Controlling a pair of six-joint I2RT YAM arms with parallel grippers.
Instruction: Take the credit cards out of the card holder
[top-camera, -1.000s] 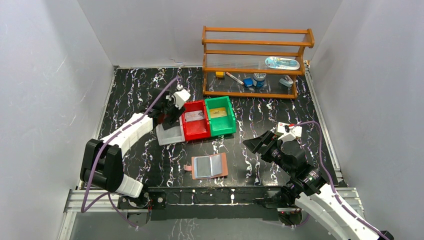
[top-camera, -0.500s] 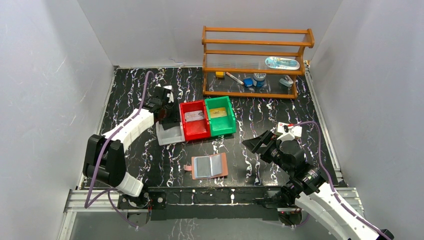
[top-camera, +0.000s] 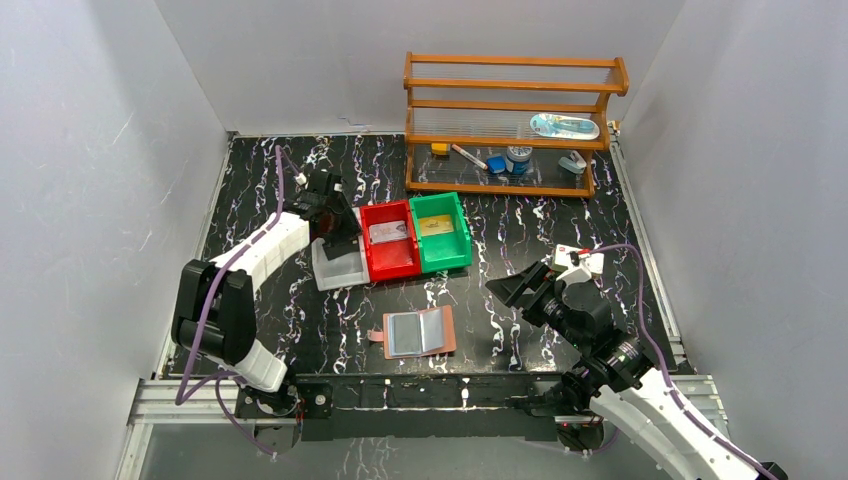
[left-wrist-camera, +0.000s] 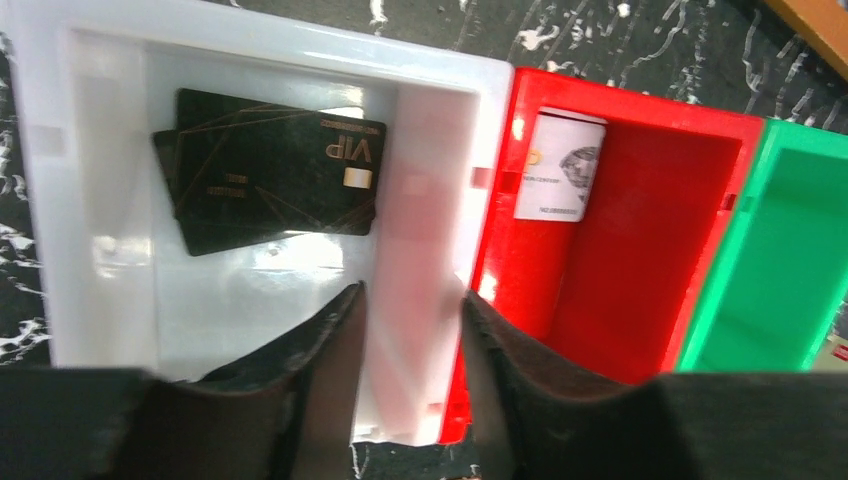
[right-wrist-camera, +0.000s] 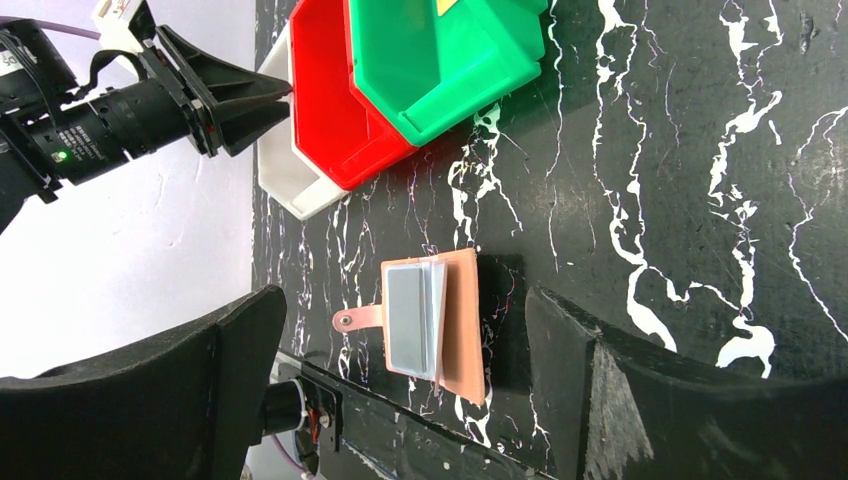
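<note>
Black tabletop veined with white like polished marble; near its front edge, between the two arms, a small reddish-brown leather card holder lies open flat, with two pale grey-blue clear pockets facing up and a short strap tab jutting to the left. Farther back, three glossy plastic bins stand touching in a row: a white rectangular bin, a red bin and a green bin. The left tool hovers over the white bin, its dark fingers parted by a narrow gap with nothing between them; beneath lie two overlapping matte black cards (thin gold lines, "VIP" on the upper one); a pale card leans inside the red bin. The right tool hangs to the right of the card holder, apart from it, spread wide and gripping nothing.
</note>
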